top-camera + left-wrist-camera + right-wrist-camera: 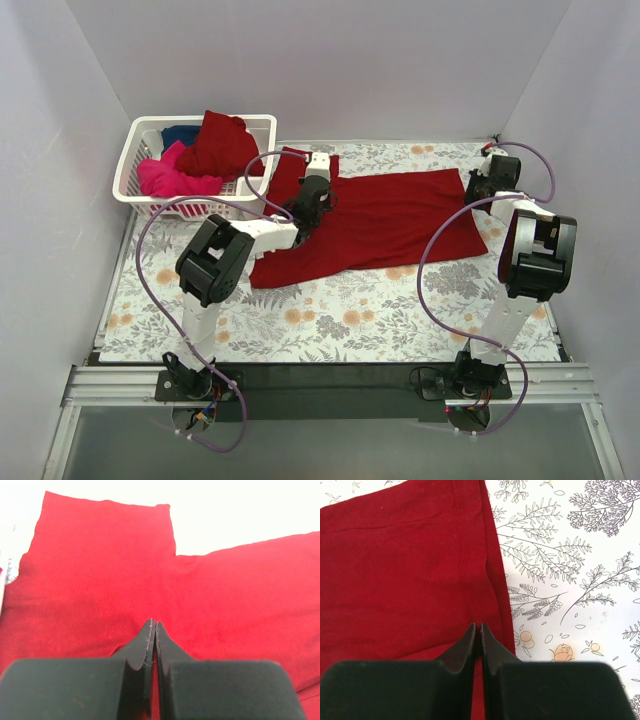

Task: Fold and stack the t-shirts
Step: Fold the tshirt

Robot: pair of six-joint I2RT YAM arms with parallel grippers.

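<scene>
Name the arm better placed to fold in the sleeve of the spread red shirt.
Left. The left gripper is shut on the dark red t-shirt right by that sleeve, while the right gripper pinches the hem at the shirt's opposite end.

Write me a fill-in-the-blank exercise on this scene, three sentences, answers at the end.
1. The t-shirt spread on the table is dark ____.
2. The basket stands at the table's far ____ corner.
3. The left gripper and the right gripper are both ____ on that t-shirt's cloth.
Missing words: red; left; shut.
</scene>
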